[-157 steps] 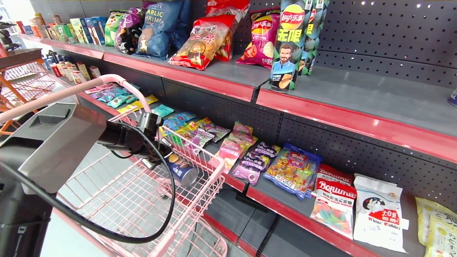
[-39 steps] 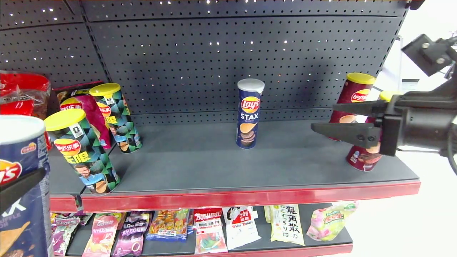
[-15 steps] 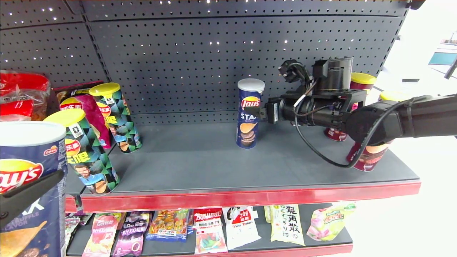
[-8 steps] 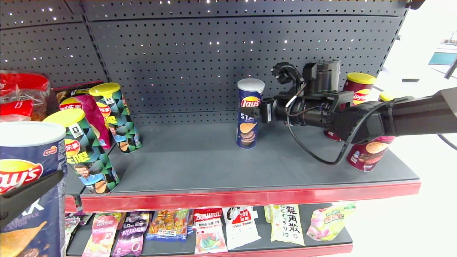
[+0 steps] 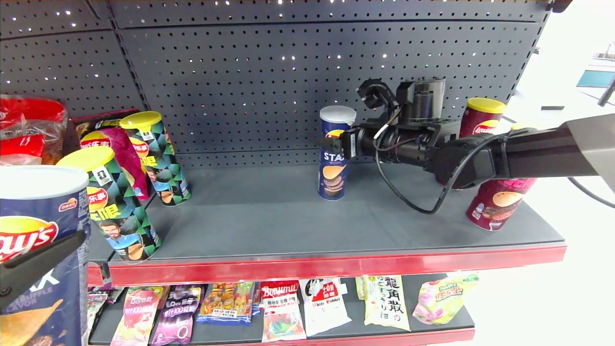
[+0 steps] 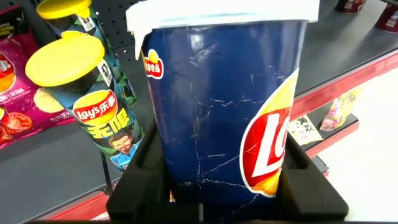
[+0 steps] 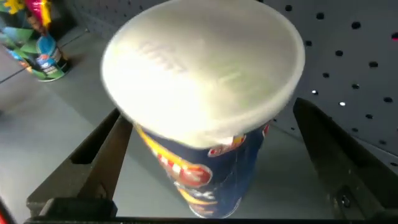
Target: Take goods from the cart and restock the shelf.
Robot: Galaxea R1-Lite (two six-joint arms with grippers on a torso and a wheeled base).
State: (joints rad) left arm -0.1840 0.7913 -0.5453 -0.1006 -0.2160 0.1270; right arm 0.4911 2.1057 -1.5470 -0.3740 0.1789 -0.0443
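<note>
A dark grey shelf [image 5: 269, 226] with a red front lip [image 5: 336, 264] backs onto a perforated grey panel [image 5: 250, 72]; the room to its right is bright. The standing blue can [image 5: 332, 180], white-lidded with a red-and-yellow emblem, is upright near the back of the shelf. The right tool [image 5: 329, 143] has its fingers apart on either side of that can's upper part. The left tool [image 6: 221, 193] is clamped on the held blue can [image 6: 217, 93], low and left, in front of the shelf. Green yellow-lidded cans [image 5: 113, 206] stand left, maroon cans [image 5: 495, 206] right; snack bags [image 5: 283, 307] lie on the shelf below.
</note>
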